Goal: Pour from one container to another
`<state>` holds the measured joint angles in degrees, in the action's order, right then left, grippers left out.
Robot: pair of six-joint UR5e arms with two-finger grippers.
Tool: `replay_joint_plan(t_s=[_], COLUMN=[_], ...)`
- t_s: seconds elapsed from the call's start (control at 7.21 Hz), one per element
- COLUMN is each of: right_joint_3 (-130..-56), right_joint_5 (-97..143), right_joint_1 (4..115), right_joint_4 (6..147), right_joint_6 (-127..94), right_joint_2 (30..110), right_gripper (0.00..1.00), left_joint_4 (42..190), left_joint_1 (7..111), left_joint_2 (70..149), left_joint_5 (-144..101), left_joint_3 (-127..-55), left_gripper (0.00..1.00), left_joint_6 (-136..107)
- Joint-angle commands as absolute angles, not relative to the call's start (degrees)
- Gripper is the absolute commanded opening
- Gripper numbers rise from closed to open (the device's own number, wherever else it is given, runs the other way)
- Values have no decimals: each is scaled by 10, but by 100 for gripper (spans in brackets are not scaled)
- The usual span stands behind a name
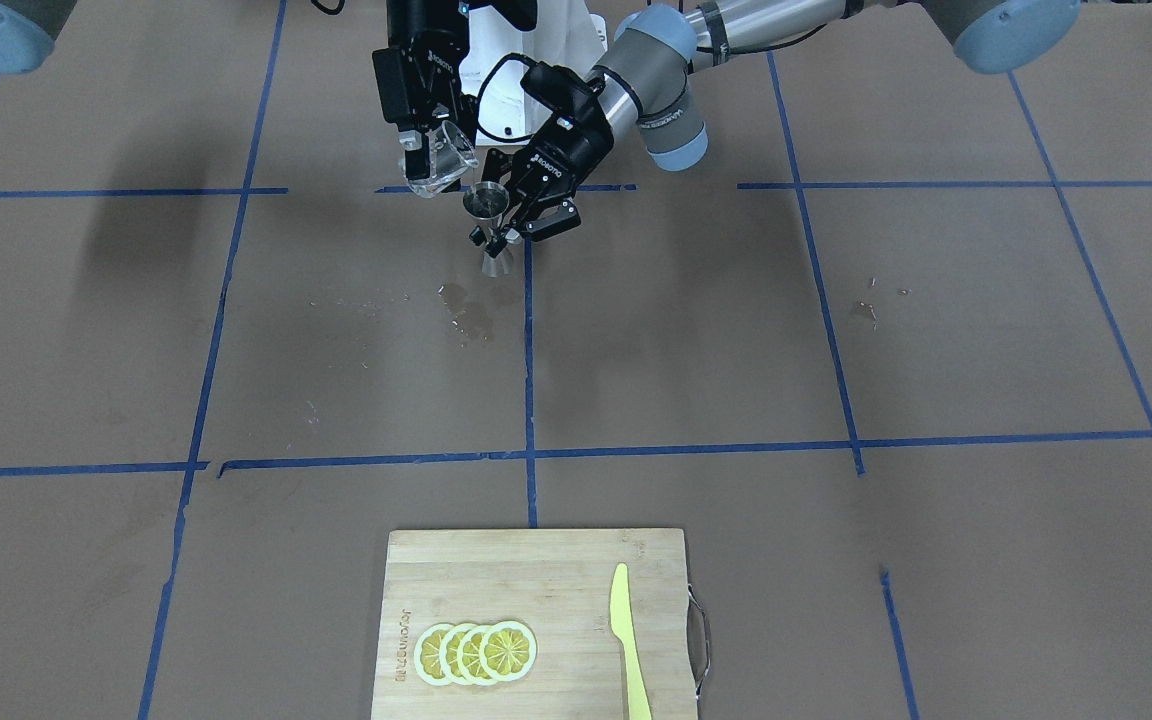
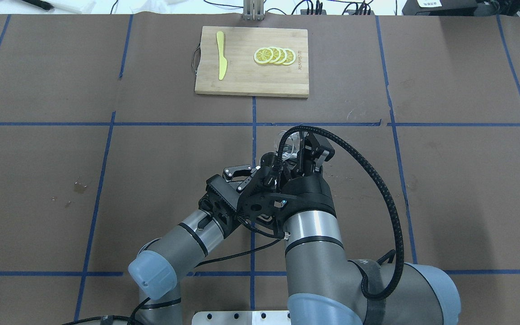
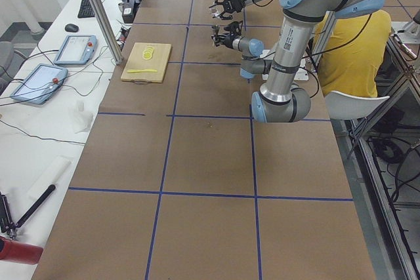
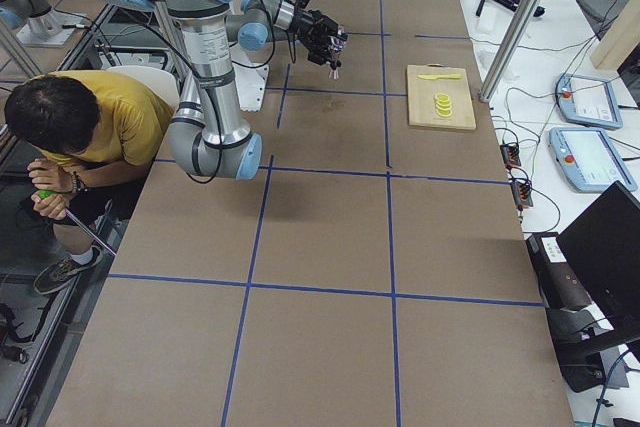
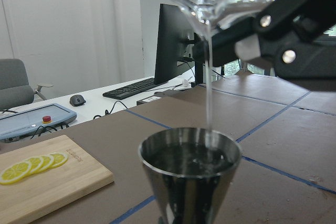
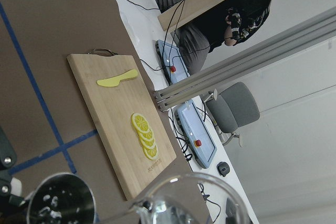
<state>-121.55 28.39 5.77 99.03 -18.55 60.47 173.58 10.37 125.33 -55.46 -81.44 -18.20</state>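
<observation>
water (image 5: 209, 98) falls in a thin stream from the glass cup (image 1: 456, 155), which is tipped lip-down in the clamped right gripper (image 1: 436, 160), into the jigger (image 1: 484, 202) just below. the jigger's long axis is vertical, mouth up, and the left gripper (image 1: 498, 236) is closed on its narrow waist. both are near the robot's side of the bench (image 1: 736, 330), by a wet patch (image 1: 466, 312). open bench separates them from the cutting board (image 1: 536, 570) at the far edge.
</observation>
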Motion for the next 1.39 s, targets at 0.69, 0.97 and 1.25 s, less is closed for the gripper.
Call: replay_joint_plan(t_s=[0.69,0.97,1.25], right_joint_3=[-1238,-1251,-1252], right_joint_5=[321,346,381], right_joint_1=[75,102,130], right_joint_4=[885,885,869], right_joint_6=[-505,-575,-598], right_joint_2=[629,660,695], right_gripper=[0,0,0], left_joint_4=[1733,1739,1789], left_joint_1=[122,126,127], left_joint_2=[1243,1180,1097], left_joint_5=[-538,-501,-464], left_joint_3=[-853,-894,-925], left_gripper=[0,0,0], left_joint_6=[-184,-186,-200])
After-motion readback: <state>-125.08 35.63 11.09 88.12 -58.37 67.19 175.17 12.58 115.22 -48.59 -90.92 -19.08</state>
